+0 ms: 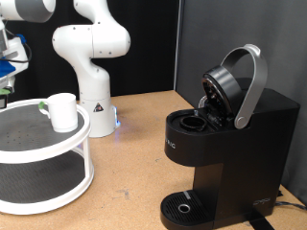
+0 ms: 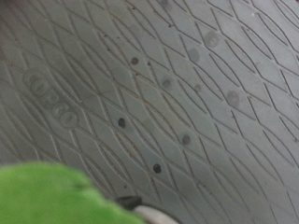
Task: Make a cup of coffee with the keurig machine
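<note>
The cup (image 1: 63, 111) is standing upright on the white turntable (image 1: 58, 168), the keurig machine (image 1: 230, 144) is gaping lid-up; the gripper is just showing at the far left edge, fingers' state unknowable.

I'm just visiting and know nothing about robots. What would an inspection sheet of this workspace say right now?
Surface: brown tabletop, bare patches visible.
Job's things: white cup stands on the top tier of a white two-tier round shelf; black keurig machine has its lid raised, pod chamber exposed, drip base without a cup.
Clutter: nothing seen.
End effector: partly visible at the left edge of the exterior view; the wrist view shows grey diamond-patterned matting and a blurred green object.
Cables: one behind the machine.
Surroundings: white robot arm base, dark backdrop.
</note>
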Action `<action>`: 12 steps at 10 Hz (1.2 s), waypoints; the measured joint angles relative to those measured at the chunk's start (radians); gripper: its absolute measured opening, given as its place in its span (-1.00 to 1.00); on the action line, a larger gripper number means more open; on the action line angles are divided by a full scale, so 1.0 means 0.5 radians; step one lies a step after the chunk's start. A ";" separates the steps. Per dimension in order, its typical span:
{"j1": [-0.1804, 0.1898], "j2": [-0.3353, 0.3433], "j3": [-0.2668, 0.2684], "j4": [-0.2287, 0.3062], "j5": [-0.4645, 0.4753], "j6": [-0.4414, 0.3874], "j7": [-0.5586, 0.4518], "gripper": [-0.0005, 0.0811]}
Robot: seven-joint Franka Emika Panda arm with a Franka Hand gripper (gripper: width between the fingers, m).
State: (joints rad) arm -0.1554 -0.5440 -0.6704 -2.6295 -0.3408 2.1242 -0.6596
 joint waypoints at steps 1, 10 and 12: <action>0.006 0.000 -0.011 0.000 0.001 0.013 -0.067 0.13; 0.240 -0.006 0.080 0.277 0.261 -0.314 -0.362 0.13; 0.257 -0.004 0.093 0.312 0.290 -0.360 -0.353 0.13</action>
State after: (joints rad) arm -0.0268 -0.5460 -0.6242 -2.4733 -0.1960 1.9443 -0.8363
